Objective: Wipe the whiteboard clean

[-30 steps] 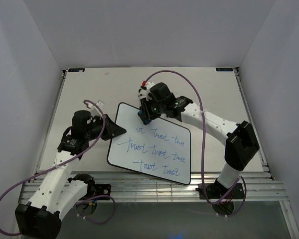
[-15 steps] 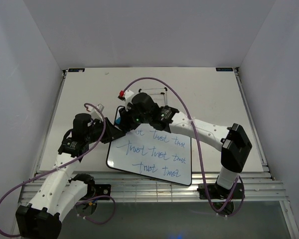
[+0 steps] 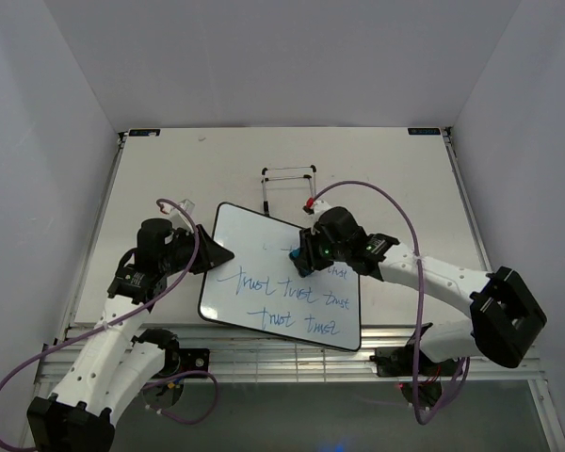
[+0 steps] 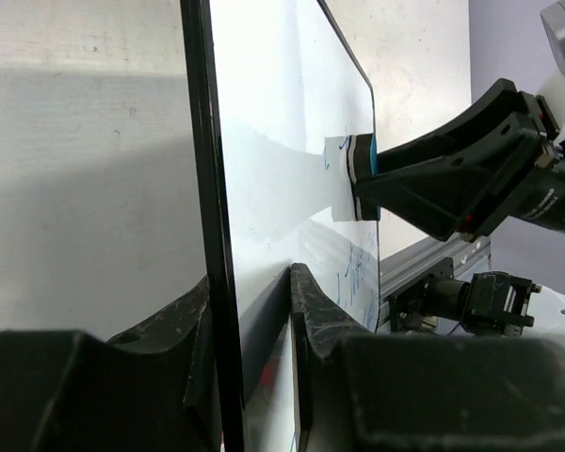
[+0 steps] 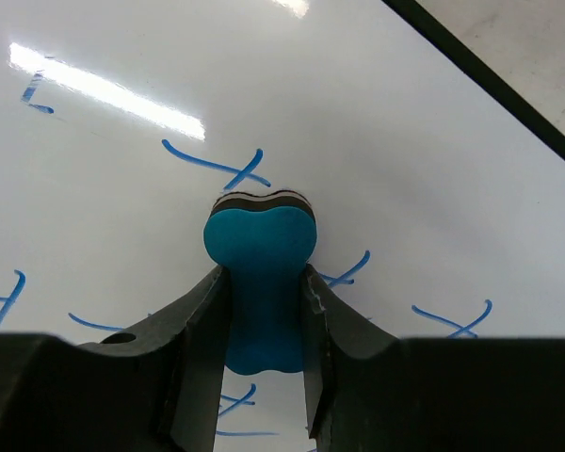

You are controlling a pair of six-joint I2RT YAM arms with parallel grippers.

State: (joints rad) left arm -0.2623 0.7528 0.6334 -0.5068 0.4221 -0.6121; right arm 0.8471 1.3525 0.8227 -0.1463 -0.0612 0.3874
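The whiteboard [image 3: 254,254] is white with a thin black rim and lies tilted near the table's front, with blue scrawl on its middle and lower part and a wiped top strip. My left gripper [image 3: 210,252] is shut on its left edge; the left wrist view shows the rim [image 4: 207,188] clamped between the jaws. My right gripper [image 3: 301,254] is shut on the blue bone-shaped eraser [image 5: 261,282] and presses it against the board [image 5: 377,141] among the blue strokes. The eraser also shows in the left wrist view [image 4: 356,177].
A thin silver-grey wire easel stand [image 3: 289,179] stands behind the board near the table's middle. White walls close in the left, right and back. The aluminium rail [image 3: 264,353] runs along the front edge by the arm bases.
My right gripper swept the eraser from the board's top left across to the right, and the top row of writing is mostly wiped off. The left gripper kept its hold.
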